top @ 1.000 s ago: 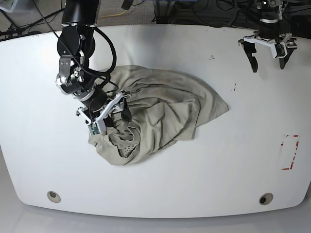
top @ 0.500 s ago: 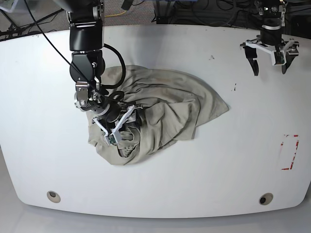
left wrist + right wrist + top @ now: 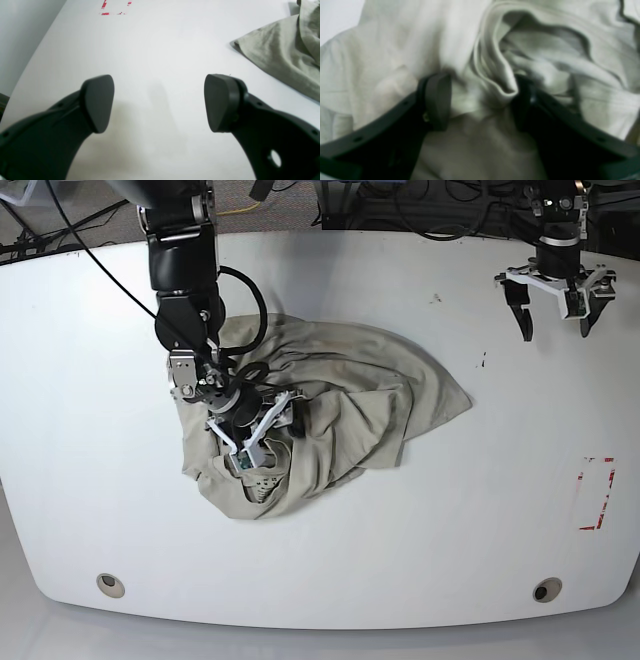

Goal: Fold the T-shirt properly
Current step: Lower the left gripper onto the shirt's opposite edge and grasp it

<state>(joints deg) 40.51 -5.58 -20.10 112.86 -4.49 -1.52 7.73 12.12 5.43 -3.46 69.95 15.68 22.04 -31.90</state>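
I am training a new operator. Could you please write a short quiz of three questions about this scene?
1. True or false: the T-shirt lies flat and neatly spread.
2. Which claw is down in the cloth: (A) the left claw or (B) the right claw?
3. Fill in: the left claw hangs open over the bare ____.

Key: 1 false, it is crumpled; 2 B; 3 table.

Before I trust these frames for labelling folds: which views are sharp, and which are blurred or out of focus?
Right wrist view: soft and out of focus, the T-shirt folds smeared. Left wrist view: table crisp, the left hand throws a faint shadow. Base view: sharp, evenly lit, table edges bowed by the lens.
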